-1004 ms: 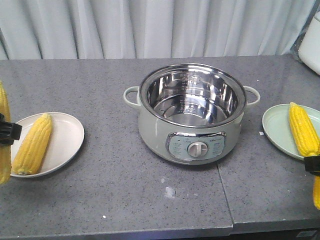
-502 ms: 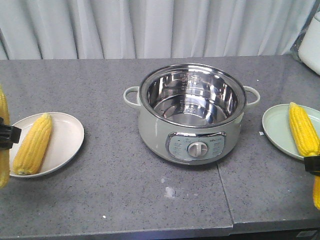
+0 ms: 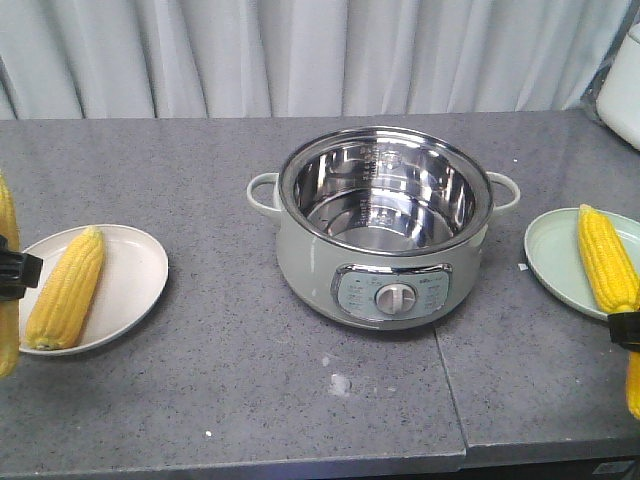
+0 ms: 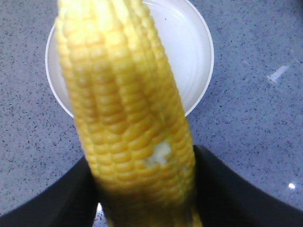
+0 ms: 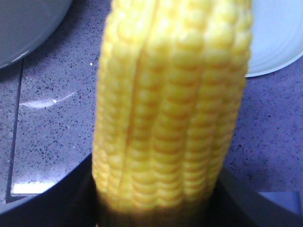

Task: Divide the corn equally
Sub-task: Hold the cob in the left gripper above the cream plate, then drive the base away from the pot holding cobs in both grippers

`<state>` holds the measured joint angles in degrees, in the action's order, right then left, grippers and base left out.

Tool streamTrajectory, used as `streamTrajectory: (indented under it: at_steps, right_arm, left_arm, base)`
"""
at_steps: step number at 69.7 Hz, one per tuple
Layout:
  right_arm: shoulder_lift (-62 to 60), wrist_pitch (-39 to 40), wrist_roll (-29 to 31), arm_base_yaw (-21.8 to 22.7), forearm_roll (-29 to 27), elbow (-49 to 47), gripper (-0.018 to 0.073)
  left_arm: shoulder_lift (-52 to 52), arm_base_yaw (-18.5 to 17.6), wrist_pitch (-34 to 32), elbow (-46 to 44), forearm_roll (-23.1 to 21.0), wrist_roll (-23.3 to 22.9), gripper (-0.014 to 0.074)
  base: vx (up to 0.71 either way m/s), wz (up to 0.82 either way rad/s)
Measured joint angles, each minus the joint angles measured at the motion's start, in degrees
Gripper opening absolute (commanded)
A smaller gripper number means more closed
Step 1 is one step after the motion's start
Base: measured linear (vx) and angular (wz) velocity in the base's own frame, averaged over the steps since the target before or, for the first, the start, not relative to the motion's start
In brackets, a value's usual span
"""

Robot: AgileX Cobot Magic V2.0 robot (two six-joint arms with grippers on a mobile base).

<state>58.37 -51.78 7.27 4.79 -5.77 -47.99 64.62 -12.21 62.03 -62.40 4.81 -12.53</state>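
Observation:
One corn cob (image 3: 66,287) lies on the white plate (image 3: 130,270) at the left. Another cob (image 3: 605,256) lies on the pale green plate (image 3: 550,255) at the right. My left gripper (image 3: 12,272) at the left frame edge is shut on a third cob (image 4: 128,118), which hangs over the white plate (image 4: 194,56) in the left wrist view. My right gripper (image 3: 625,330) at the right edge is shut on a further cob (image 5: 170,104), beside the green plate (image 5: 279,38). Both held cobs fill the wrist views and hide the fingertips.
A grey-green electric cooking pot (image 3: 385,225) with a shiny steel bowl, two side handles and a front dial stands in the middle of the grey stone counter (image 3: 220,380). A seam runs through the counter at the right. A white appliance (image 3: 622,85) sits at the far right.
The cob in my left gripper has hardly moved at the left frame edge. The right gripper and its cob have hardly moved.

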Motion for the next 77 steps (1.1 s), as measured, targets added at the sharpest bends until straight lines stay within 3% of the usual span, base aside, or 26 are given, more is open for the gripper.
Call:
streamTrajectory:
  at_steps: [77]
  right_arm:
    - [0.00, 0.00, 0.00, 0.00, 0.00, 0.00, 0.0194]
  left_arm:
    - [0.00, 0.00, 0.00, 0.00, 0.00, 0.00, 0.0217]
  base:
    - [-0.01, -0.03]
